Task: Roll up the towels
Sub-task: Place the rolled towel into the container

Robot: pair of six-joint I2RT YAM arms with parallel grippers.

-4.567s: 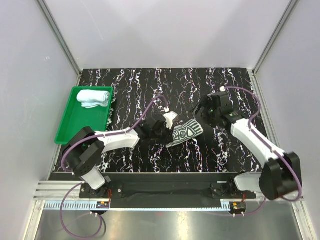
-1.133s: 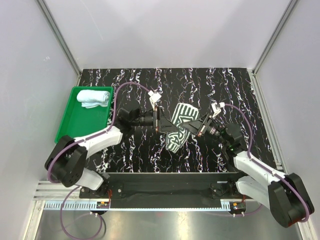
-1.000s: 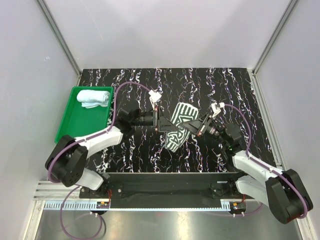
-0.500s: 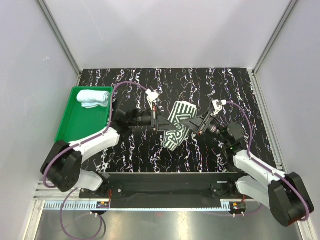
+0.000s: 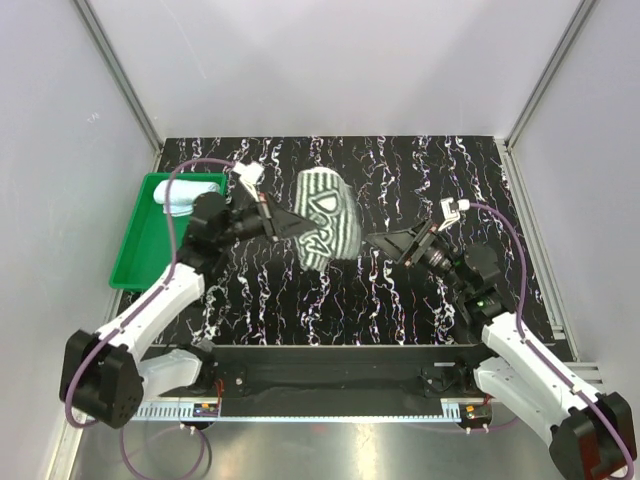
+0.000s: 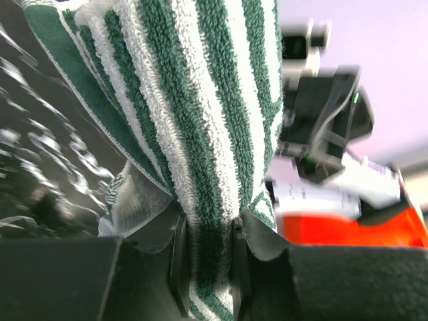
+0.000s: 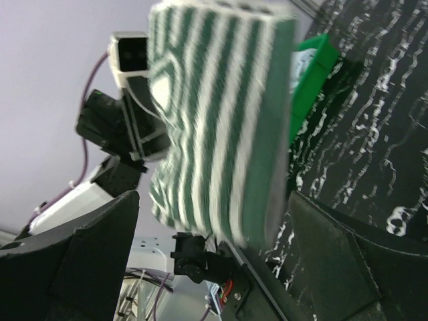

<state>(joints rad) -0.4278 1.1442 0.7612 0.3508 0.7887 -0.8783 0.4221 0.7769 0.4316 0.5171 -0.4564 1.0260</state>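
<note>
— What is the cloth like?

— The striped towel (image 5: 322, 218) is thick looped terry with dark and white bands; both wrist views show the dark as deep green. It is folded into a plump oblong with a rounded top, and one face carries a bolder curved pattern.

— And everything else?

— The table (image 5: 400, 170) is glossy black with white marbling. The tray (image 5: 135, 250) is hard green plastic, and the light blue towel (image 5: 188, 198) lies bunched at its far end.

— What has changed?

— Half a second ago the striped towel hung low at the middle, with both grippers on it. Since then the left arm has swung it up and toward the tray side, and the right gripper (image 5: 385, 245) has let go and spread its jaws wide.

— Where does it sit now?

— It is in the air, off the table, hanging from the left gripper (image 5: 292, 227). The fingers (image 6: 176, 267) pinch a narrow fold at its edge toward the tray. The right gripper stands apart on the towel's other side, touching nothing.
</note>
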